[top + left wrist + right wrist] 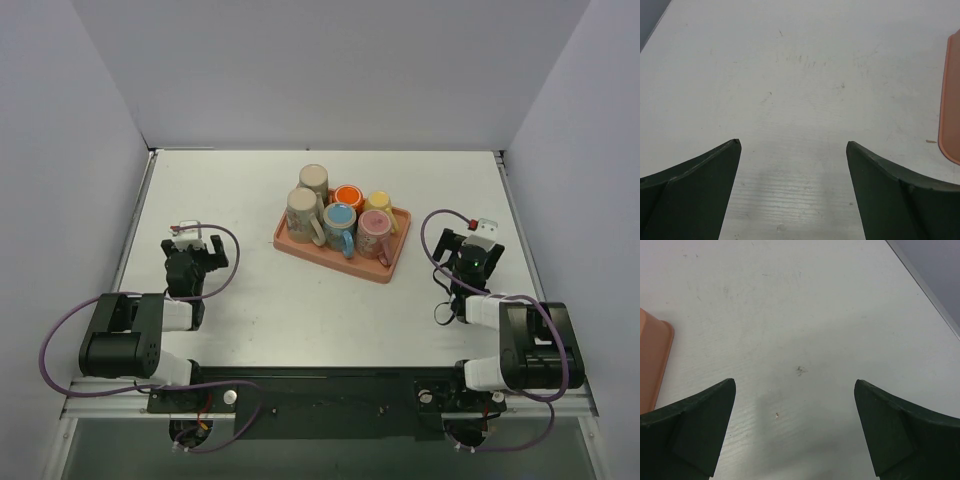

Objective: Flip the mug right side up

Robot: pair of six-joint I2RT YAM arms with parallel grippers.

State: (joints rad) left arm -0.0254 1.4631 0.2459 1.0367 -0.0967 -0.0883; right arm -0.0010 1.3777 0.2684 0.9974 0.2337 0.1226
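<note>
Left gripper (793,144): near-left of the bench (230,200), jaws spread wide, nothing between them. Right gripper (795,382): near-right, jaws likewise spread and empty. Tray (335,262): salmon plastic, mid-bench, a little toward the far-right corner, well apart from both grippers. Mugs (341,217): six, packed touching in the tray. The beige pair (303,210) on its left side shows flat, closed-looking tops, so one is probably the inverted piece, though the view cannot settle it. Handling, judged: glazed ceramic, rigid, fairly heavy, slick and chip-prone. Take hold across the wall or at the handle where it faces outward, since neighbours leave little finger room, and lift clear before rotating.
</note>
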